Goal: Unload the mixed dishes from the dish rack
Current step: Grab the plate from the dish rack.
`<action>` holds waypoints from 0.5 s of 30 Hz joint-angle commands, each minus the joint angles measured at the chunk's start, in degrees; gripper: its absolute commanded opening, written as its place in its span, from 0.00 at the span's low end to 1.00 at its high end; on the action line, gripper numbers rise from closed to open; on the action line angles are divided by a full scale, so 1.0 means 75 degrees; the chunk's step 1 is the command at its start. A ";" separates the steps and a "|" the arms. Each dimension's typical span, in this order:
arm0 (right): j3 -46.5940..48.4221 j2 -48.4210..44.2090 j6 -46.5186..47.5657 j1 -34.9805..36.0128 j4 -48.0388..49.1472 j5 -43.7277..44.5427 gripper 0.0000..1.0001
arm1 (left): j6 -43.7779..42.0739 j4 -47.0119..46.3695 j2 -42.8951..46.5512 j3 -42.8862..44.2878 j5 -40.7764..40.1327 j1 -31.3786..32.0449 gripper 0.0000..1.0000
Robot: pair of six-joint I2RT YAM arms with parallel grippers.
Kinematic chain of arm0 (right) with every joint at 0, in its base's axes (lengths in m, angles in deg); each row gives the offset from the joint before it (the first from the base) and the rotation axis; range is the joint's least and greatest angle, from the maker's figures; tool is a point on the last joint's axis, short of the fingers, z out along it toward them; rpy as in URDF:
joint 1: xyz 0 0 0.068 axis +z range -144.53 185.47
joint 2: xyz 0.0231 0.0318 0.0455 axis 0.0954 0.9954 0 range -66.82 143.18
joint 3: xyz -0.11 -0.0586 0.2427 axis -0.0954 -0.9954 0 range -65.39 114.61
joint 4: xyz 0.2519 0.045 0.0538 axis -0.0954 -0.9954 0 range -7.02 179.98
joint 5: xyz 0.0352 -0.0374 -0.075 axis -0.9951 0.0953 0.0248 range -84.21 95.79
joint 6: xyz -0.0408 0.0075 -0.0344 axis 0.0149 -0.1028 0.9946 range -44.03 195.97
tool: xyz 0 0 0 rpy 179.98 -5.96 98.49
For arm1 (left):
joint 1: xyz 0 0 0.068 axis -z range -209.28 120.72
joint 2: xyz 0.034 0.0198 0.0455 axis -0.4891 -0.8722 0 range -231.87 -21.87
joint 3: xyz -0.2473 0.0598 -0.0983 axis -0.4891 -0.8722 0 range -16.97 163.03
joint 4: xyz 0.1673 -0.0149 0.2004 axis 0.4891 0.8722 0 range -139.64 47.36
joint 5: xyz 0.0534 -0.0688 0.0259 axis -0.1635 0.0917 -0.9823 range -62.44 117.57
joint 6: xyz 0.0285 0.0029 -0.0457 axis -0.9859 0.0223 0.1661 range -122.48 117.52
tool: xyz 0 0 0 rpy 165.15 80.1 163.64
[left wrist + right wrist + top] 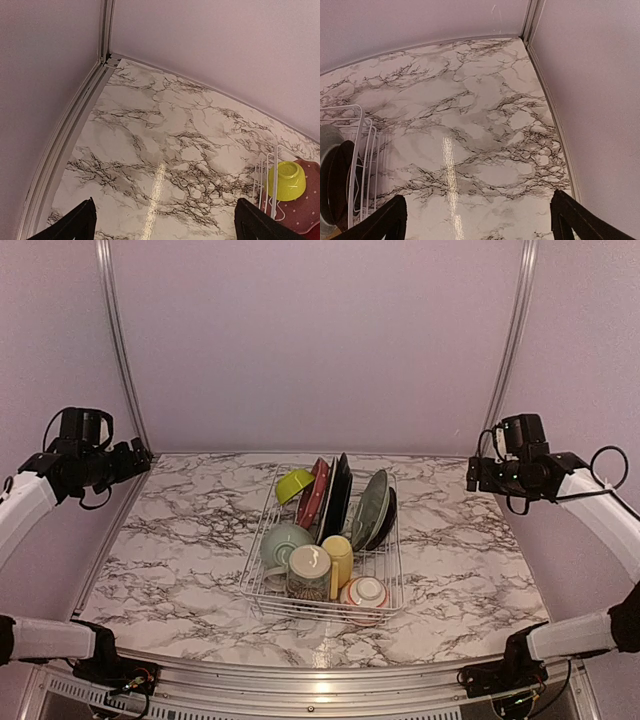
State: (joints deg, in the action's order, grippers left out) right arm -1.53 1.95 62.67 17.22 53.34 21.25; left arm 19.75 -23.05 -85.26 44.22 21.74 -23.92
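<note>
The white wire dish rack (262,580) stands mid-table. It holds a lime bowl (294,483), a red plate (314,492), a black plate (338,495), a grey-green plate (369,508), a dark plate (386,520), a pale-green bowl (284,542), a yellow mug (338,557), a cream mug (309,571) and a red-patterned bowl (365,592). My left gripper (143,456) is raised at the far left, open and empty (162,225). My right gripper (472,476) is raised at the far right, open and empty (477,222). The left wrist view shows the lime bowl (287,180) and the red plate (307,207).
The marble table (180,560) has bare room on both sides of the rack. Pale walls and metal corner rails (120,340) close the back and sides. The rack's right edge (360,150) and the grey-green plate (327,145) show in the right wrist view.
</note>
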 commanded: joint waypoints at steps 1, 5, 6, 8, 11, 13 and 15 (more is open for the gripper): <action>-0.0303 -0.0570 0.0030 0.0106 0.0548 -0.0224 0.98 | -0.0047 -0.0190 0.0070 -0.0207 0.0364 0.0157 0.99; -0.0697 -0.1011 0.0096 0.0109 0.0890 -0.0329 0.98 | -0.0050 -0.0277 0.0061 -0.0200 0.0382 0.0448 0.99; -0.0885 -0.1157 0.0248 0.0109 0.1046 -0.0408 0.99 | -0.0048 -0.0311 0.0062 -0.0207 0.0389 0.0521 0.99; -0.1229 -0.1351 0.0265 0.0106 0.1312 -0.0406 0.99 | -0.0030 -0.0403 0.0053 -0.0240 0.0367 0.0711 0.99; -0.1596 -0.1523 -0.0287 -0.0022 0.1435 -0.0115 0.99 | -0.0030 -0.0428 -0.0074 -0.0250 0.0295 0.0960 0.99; -0.1584 -0.1471 -0.0349 -0.0045 0.1377 -0.0470 0.99 | -0.0007 -0.0428 -0.0200 -0.0238 0.0156 0.1137 0.99; -0.1411 -0.1317 -0.0569 0.0081 0.1137 -0.0863 0.98 | 0.0061 -0.0417 -0.0280 -0.0208 0.0035 0.1309 0.99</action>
State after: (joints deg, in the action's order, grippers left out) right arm -13.68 -8.89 61.80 17.18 61.62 18.78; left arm 19.67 -25.44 -85.75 43.04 23.62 -16.07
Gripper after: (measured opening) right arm 0.985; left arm 0.990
